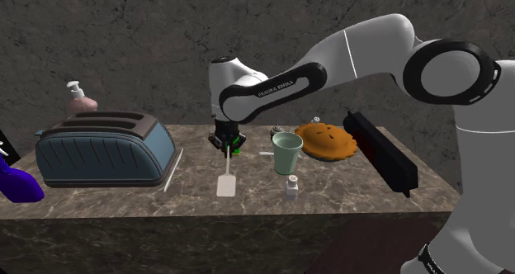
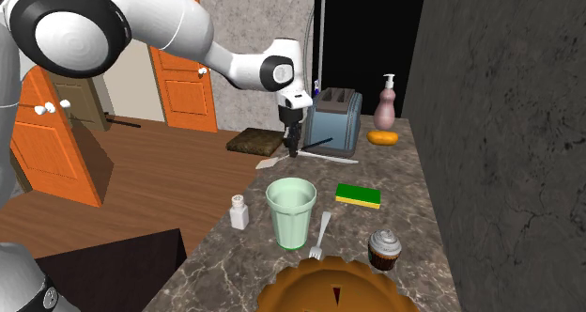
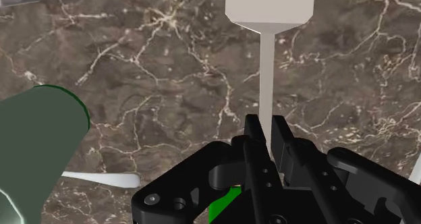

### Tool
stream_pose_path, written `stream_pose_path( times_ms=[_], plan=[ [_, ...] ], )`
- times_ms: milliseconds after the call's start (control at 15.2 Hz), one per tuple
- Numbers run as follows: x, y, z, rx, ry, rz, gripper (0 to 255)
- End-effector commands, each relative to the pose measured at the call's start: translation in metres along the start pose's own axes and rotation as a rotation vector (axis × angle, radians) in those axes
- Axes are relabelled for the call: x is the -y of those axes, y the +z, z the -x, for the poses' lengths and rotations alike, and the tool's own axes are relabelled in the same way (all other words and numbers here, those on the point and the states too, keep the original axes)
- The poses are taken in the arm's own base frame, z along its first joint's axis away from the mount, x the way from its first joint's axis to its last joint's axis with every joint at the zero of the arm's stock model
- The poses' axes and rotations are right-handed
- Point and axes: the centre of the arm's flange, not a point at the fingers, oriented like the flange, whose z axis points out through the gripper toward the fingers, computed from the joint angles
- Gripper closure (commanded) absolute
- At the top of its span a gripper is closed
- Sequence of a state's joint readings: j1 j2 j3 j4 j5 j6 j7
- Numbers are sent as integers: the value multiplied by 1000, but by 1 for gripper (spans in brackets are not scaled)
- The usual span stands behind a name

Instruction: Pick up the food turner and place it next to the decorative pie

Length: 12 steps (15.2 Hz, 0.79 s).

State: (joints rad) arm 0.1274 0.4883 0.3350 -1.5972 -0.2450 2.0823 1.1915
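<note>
The food turner (image 1: 225,182) is pale, with a flat square blade (image 3: 270,7) and a thin handle. My gripper (image 1: 229,146) is shut on the end of that handle, and the black fingers (image 3: 254,131) clasp it from both sides. The blade points toward the counter's front edge; I cannot tell whether it touches the marble. The brown decorative pie (image 1: 328,140) sits further to the shoulder view's right, beyond a pale green cup (image 1: 286,153). In the second exterior view the gripper (image 2: 292,153) hangs in front of the toaster and the pie (image 2: 333,287) lies at the near end.
A blue-grey toaster (image 1: 103,148) and a soap dispenser (image 1: 81,99) stand at the shoulder view's left. A small shaker (image 1: 291,186), a fork (image 2: 320,235), a green sponge (image 2: 359,195) and a cupcake (image 2: 383,248) surround the cup. A long black bar (image 1: 380,153) lies beside the pie.
</note>
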Motion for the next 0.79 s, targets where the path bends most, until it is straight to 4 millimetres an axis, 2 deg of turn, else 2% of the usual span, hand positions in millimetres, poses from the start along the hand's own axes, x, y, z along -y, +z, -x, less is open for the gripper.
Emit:
stream_pose_path(
  times_ms=[0, 528, 726],
  plan=[
    [-1, -11, -1, 0, 0, 0, 255],
    [-1, -52, -3, 0, 0, 0, 255],
    [-40, -52, 1, 0, 0, 0, 255]
  ],
)
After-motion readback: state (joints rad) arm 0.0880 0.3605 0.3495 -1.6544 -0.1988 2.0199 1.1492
